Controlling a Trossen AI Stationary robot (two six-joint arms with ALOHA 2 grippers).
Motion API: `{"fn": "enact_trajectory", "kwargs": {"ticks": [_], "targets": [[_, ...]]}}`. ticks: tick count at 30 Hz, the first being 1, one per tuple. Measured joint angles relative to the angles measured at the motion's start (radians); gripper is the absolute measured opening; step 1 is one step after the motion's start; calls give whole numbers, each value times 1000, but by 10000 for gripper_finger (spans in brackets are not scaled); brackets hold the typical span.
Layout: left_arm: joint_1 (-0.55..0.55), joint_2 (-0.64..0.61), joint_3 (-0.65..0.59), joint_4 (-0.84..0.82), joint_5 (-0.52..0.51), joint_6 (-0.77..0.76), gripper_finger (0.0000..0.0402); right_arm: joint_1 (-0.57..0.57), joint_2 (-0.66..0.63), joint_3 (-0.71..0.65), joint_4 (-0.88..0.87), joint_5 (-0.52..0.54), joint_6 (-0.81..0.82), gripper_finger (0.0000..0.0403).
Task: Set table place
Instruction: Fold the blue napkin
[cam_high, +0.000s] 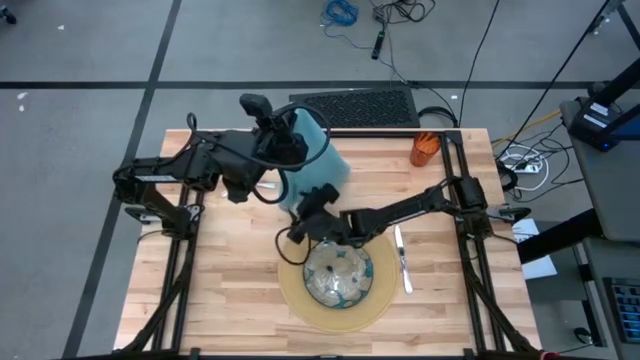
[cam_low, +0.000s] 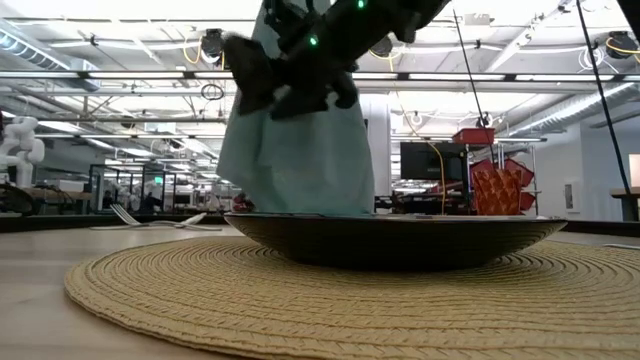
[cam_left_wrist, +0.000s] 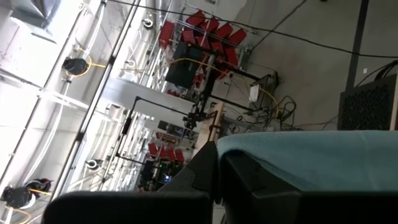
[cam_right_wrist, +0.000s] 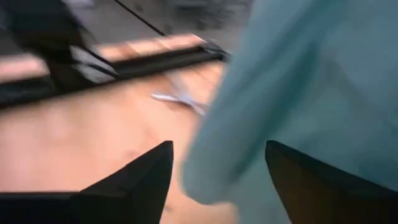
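A teal napkin (cam_high: 315, 160) hangs from my left gripper (cam_high: 290, 135), which is shut on its upper part above the table's far middle. It also shows in the low view (cam_low: 300, 160), where the bowl hides its lower edge. My right gripper (cam_high: 305, 215) is open at the napkin's lower part, and its two fingers (cam_right_wrist: 146, 177) stand on either side of the hanging cloth (cam_right_wrist: 298, 93); I cannot tell whether they touch it. The patterned glass bowl (cam_high: 338, 275) sits on the round tan mat (cam_high: 290, 300). My left gripper holds the napkin by its upper edge (cam_left_wrist: 280, 146), the cloth coming out from between the two dark fingers (cam_left_wrist: 249, 180). One layer or several, I cannot tell. The napkin hangs slack below the gripper.
A knife lies right of the mat. A small orange cup (cam_high: 425, 148) stands at the far right corner. A fork (cam_right_wrist: 180, 99) lies on the wood left of the napkin. Black frame rails (cam_high: 180, 270) run along both table sides.
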Motion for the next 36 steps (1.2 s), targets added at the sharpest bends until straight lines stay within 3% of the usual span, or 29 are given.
{"fn": "enact_trajectory", "kwargs": {"ticks": [13,19,26,31,36], "targets": [[-26,2,0,-3,6,-16,0,0,-15,0,-193,131,41,236],[-26,2,0,-6,7,-18,0,30,-17,0,-306,291,83,226],[-34,2,0,-14,8,-24,0,0,-17,0,-416,403,200,226],[-39,2,0,-23,8,-25,0,12,-17,0,-418,522,228,226],[-39,2,0,-23,8,-25,0,53,-17,0,-398,529,275,225]]}}
